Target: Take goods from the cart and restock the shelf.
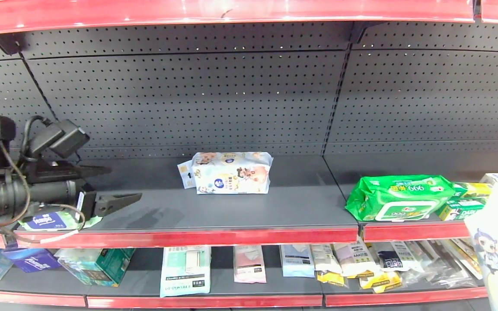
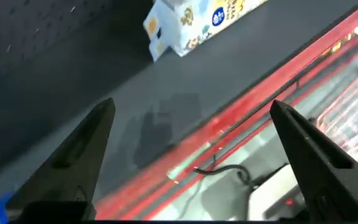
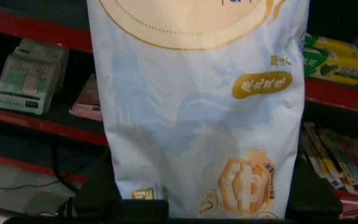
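Dark pegboard shelf (image 1: pixel 231 211) with red front edge, tissue pack (image 1: pixel 231 172) lying at centre, green wipes pack (image 1: pixel 398 196) at 3 o'clock, left gripper (image 1: pixel 123 183) at 9 o'clock over shelf, jaws apart, right gripper (image 3: pixel 207 193) clamped on white pack (image 1: pixel 497 242) at 4 o'clock

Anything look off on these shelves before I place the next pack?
Yes, two things on the lower shelf. The teal box at its left end lies tipped at an angle rather than squared up, and the flat packets toward its right end overlap in a jumbled heap.
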Controlling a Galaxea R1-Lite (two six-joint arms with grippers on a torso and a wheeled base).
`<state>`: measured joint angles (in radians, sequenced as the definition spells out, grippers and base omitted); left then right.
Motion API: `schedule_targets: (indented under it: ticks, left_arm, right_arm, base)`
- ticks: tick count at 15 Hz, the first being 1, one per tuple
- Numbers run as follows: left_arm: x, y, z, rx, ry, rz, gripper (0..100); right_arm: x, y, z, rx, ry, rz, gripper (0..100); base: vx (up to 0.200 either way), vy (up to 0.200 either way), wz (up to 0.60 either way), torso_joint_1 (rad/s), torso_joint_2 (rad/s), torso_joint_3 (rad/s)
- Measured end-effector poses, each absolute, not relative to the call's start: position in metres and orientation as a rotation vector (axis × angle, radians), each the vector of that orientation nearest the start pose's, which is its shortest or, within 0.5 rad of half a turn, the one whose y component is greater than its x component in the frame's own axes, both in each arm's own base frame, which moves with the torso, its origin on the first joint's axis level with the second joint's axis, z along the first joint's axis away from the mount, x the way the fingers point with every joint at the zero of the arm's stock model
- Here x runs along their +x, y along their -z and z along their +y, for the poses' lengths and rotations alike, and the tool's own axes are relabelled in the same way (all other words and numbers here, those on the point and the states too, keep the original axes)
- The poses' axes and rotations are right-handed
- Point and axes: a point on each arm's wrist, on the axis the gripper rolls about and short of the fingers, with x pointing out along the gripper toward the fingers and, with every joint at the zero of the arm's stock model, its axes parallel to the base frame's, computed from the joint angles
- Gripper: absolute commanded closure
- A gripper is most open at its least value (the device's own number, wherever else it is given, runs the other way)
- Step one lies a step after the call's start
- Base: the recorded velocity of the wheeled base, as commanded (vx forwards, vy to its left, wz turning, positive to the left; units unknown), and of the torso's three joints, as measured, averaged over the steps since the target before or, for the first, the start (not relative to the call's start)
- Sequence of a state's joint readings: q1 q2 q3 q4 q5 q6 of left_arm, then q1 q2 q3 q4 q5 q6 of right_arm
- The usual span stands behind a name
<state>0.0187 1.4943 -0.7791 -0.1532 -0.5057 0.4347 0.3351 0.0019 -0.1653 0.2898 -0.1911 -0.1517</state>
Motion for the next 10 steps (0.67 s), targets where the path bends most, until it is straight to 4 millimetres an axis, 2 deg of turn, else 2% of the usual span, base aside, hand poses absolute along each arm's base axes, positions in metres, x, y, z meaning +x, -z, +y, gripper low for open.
schedule_targets:
  ticks: [4, 6, 10]
  left_arm:
    - [0.301, -0.164, -0.008, 0.404, 0.709, 0.433, 0]
    - [0.322, -0.155, -0.010, 0.419, 0.736, 0.437, 0]
    - [0.367, -0.150, -0.028, 0.438, 0.803, 0.384, 0]
  right_arm:
    - [-0.035, -0.090, -0.017, -0.185, -0.150, 0.111, 100]
    - [-0.035, -0.090, -0.017, -0.185, -0.148, 0.111, 100]
    - [-0.035, -0.091, -0.017, -0.187, -0.145, 0.111, 100]
  base:
    - [0.000, 0.000, 0.00, 0.000, 0.00, 0.000]
    - [0.000, 0.000, 0.00, 0.000, 0.00, 0.000]
    - [0.000, 0.000, 0.00, 0.000, 0.00, 0.000]
